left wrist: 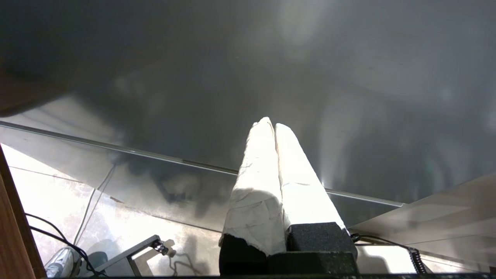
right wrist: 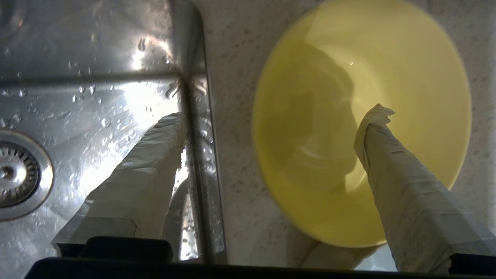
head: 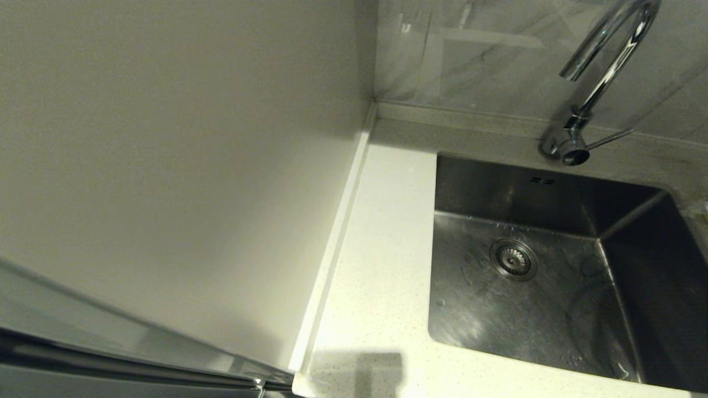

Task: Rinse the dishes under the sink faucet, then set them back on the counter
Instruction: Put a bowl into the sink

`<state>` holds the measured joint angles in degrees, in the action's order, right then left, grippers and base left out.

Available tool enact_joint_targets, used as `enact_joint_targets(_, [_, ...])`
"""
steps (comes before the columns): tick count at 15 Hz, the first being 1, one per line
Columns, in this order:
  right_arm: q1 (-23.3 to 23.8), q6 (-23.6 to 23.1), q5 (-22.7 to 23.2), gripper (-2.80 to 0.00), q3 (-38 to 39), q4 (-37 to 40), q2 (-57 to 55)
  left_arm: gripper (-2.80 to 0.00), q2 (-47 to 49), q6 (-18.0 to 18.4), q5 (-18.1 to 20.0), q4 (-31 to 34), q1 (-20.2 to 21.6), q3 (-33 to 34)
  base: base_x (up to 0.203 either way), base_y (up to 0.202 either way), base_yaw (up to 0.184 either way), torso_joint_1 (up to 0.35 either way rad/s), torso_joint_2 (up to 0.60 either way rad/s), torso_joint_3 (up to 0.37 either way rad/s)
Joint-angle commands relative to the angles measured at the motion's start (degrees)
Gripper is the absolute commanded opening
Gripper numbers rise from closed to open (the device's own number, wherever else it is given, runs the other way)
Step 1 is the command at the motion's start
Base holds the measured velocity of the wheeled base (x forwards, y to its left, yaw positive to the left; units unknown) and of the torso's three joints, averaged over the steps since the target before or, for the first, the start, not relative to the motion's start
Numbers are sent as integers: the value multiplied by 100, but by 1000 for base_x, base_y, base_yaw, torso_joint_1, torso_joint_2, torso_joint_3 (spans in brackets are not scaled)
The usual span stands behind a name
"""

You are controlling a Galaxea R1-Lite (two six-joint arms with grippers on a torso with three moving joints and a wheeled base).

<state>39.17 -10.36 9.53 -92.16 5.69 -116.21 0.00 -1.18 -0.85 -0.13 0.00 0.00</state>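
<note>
A pale yellow bowl (right wrist: 407, 58) rests on the speckled white counter (right wrist: 228, 77), just beside the sink's rim (right wrist: 193, 116). My right gripper (right wrist: 276, 114) hangs above it, open wide and holding nothing. One taped finger (right wrist: 155, 155) is over the wet steel sink (right wrist: 97, 58); the other (right wrist: 399, 174) is over the bowl's hollow. A pale curved edge (right wrist: 337, 257) peeks out under the yellow bowl; I cannot tell what it is. In the head view the sink (head: 553, 309), its drain (head: 513, 258) and the chrome faucet (head: 603, 72) show, with no dish or arm in sight.
The cream wall panel (head: 166, 166) borders the narrow strip of counter (head: 376, 249) left of the sink. My left gripper (left wrist: 271, 124) is parked low beside a grey metal surface, away from the sink, with cables on the floor below.
</note>
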Motion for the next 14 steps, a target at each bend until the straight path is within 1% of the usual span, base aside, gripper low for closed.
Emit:
enact_joint_targets(1, [3,-2,-53,-280,-73,3,-51,-280,-18,-5,-3,-4,-8,0,0,0,0,0,0,0])
enact_joint_targets(9, [-20,-2,-74,-280,72,-2,17,-280,-18,-5,-3,-4,0,0,0,0,0,0,0,0])
enact_joint_targets(14, [-215,16,-43,-280,277,-58,90,-280,-18,-5,-3,-4,-2,0,0,0,0,0,0,0])
